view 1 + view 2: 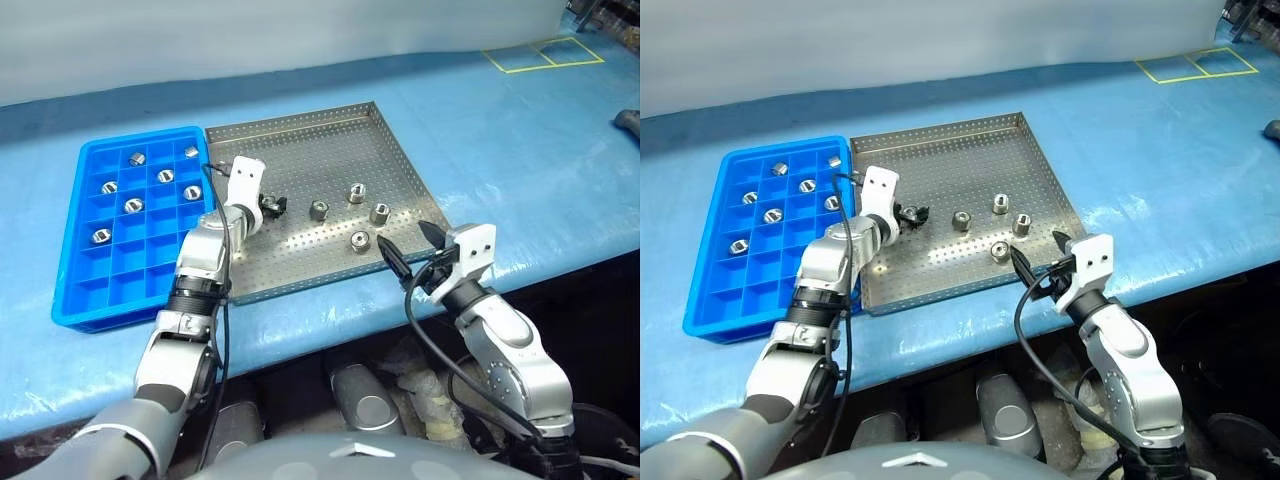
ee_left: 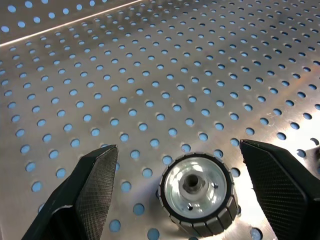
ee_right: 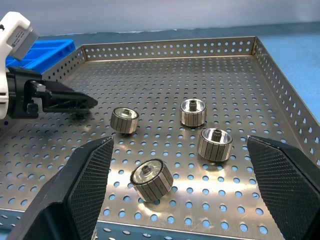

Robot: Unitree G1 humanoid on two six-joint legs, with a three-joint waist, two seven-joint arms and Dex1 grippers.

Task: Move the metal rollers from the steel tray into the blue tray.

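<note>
The steel tray [image 1: 300,150] lies in the middle of the blue-covered table, with several metal rollers [image 1: 356,193] loose in its near right part. The blue tray [image 1: 75,260] sits against its left side and has several rollers [image 1: 133,205] in separate compartments. My left gripper [image 1: 272,207] hangs open low over the steel tray, pointing at the leftmost loose roller [image 1: 319,210]. In the left wrist view that roller [image 2: 197,200] lies tilted on the perforated sheet between the spread fingers [image 2: 92,185], untouched. My right gripper [image 1: 412,247] stands open and empty at the tray's near right corner.
The steel tray's raised rims [image 3: 170,47] enclose the rollers. Yellow tape squares [image 1: 545,52] mark the table's far right. A dark object [image 1: 628,122] lies at the right edge. The table's front edge runs just below both trays.
</note>
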